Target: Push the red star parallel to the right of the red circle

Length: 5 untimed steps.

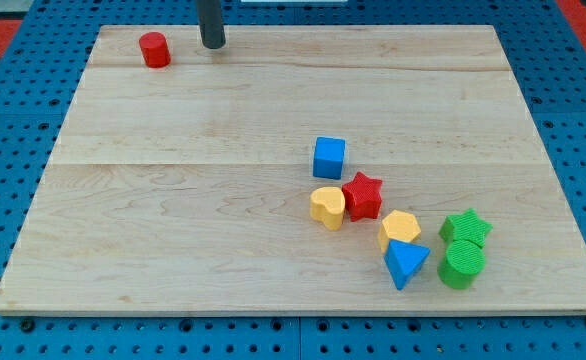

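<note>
Red star (362,195) sits mid-worktop (173,200), touching the yellow heart (327,207), well apart from the red circle (154,49). No hand fitted; my tip (213,45) stands beside the circle, nothing pushed.

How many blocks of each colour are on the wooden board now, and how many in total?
Red: 2, the red circle and the red star
Yellow: 2, the yellow heart and the yellow hexagon
Blue: 2, the blue cube and the blue triangle
Green: 2, the green star and the green cylinder
Total: 8 blocks
</note>
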Each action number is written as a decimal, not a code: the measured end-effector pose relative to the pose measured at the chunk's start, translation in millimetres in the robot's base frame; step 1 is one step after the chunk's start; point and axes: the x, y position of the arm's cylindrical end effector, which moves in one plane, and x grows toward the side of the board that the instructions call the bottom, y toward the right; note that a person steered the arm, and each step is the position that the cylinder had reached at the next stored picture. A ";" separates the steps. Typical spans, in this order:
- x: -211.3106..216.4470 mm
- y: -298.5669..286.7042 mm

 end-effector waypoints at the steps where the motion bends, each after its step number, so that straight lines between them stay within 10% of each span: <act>1: 0.1 -0.6; 5: 164.2 -36.8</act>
